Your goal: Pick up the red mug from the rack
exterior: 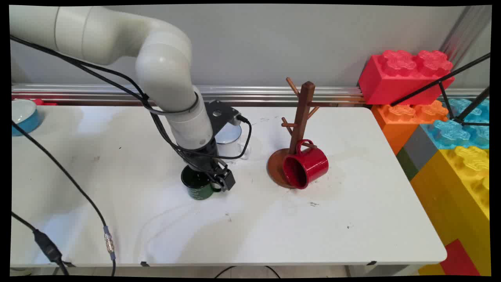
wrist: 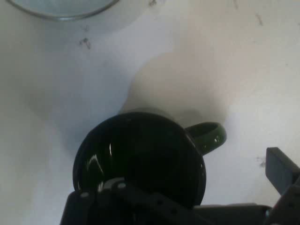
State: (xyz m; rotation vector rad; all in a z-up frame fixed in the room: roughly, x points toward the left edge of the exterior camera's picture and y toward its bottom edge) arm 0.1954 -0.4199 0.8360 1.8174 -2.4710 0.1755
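White worktop (exterior: 352, 219) carries a green mug (exterior: 199, 187) standing upright left of a mug tree (exterior: 301, 117), with the gripper (exterior: 219, 178) lowered over its rim, fingers spread wide, one inside and one beside the handle.

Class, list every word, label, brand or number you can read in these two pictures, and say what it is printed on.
Nothing can be read with certainty.
Green mug: pale lettering on its side, too small and blurred to read.
Red mug, mug tree, toy blocks: no text visible.
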